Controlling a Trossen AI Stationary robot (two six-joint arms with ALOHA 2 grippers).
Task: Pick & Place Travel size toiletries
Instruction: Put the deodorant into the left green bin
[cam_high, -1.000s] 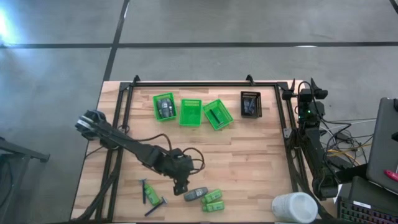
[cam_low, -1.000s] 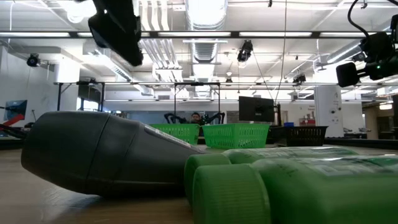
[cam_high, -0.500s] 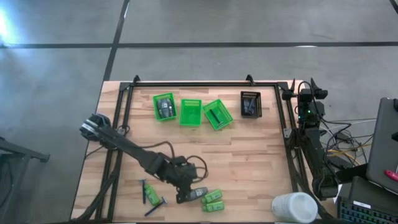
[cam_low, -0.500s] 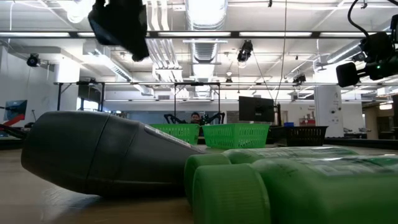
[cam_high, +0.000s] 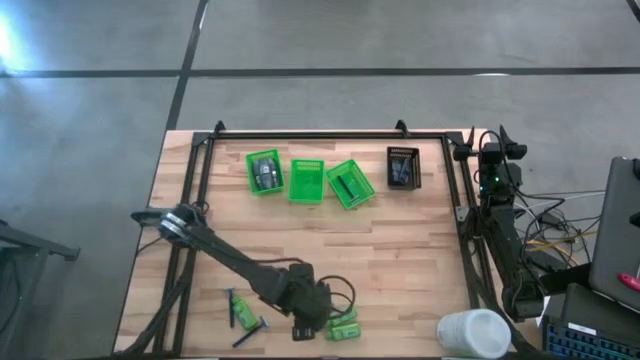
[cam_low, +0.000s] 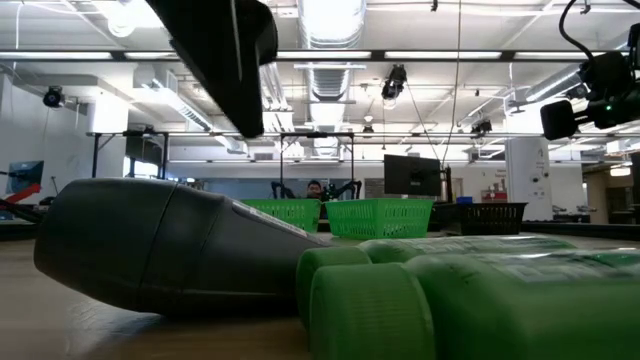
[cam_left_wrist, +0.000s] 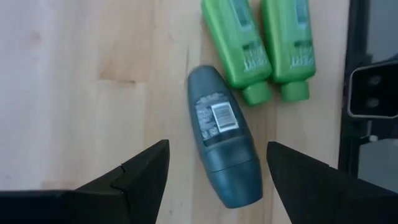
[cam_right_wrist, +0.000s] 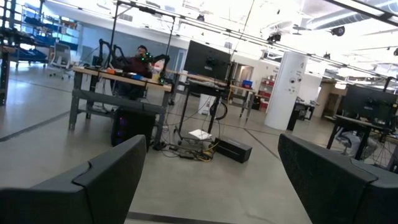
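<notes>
Wooden table (cam_high: 400, 250): left tool (cam_left_wrist: 214, 186), spread, hides grey tube (cam_left_wrist: 222, 144) from overhead.

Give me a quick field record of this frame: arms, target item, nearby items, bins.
left gripper: open, above the dark grey tube, one finger either side, not touching
right gripper: open, parked off the table's right edge
beside tube: two green bottles, lying side by side
razor-like sticks: front left of table
green baskets: three, back row
black basket: back right
white cylinder: front right corner
</notes>
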